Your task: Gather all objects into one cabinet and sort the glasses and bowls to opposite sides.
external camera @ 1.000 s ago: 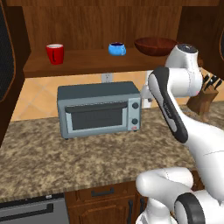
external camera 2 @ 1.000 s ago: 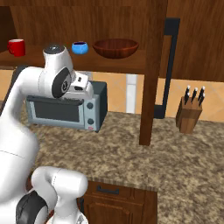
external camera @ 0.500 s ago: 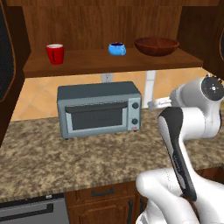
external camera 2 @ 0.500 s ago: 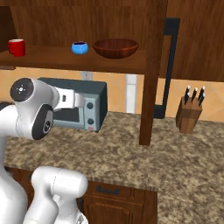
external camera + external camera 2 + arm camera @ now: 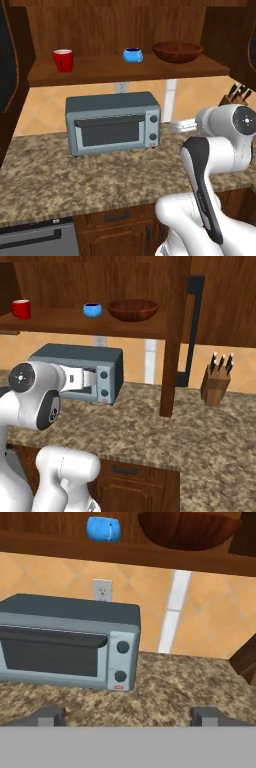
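Note:
On the dark wooden cabinet's shelf (image 5: pixel 125 71) a red mug (image 5: pixel 63 60) stands at the left. A squat blue cup (image 5: pixel 132 55) is near the middle, and a wide brown bowl (image 5: pixel 177 51) sits just right of it. The hand view looks at the toaster oven, with the blue cup (image 5: pixel 103 528) and the bowl (image 5: pixel 185 529) at the top edge. My gripper (image 5: pixel 129 716) hangs well below the shelf at counter height, in front of the toaster oven. It is open, its fingertips (image 5: pixel 50 714) stand far apart, and nothing is between them.
A grey toaster oven (image 5: pixel 114 122) stands on the granite counter (image 5: pixel 60 180) under the shelf, with a wall outlet (image 5: pixel 102 589) behind it. A knife block (image 5: pixel 217 383) sits at the right, past the cabinet's upright post (image 5: pixel 172 336). Drawer fronts run below the counter.
My arm has dropped a little and the gripper has opened a little wider. The mug, cup and bowl have stayed in place.

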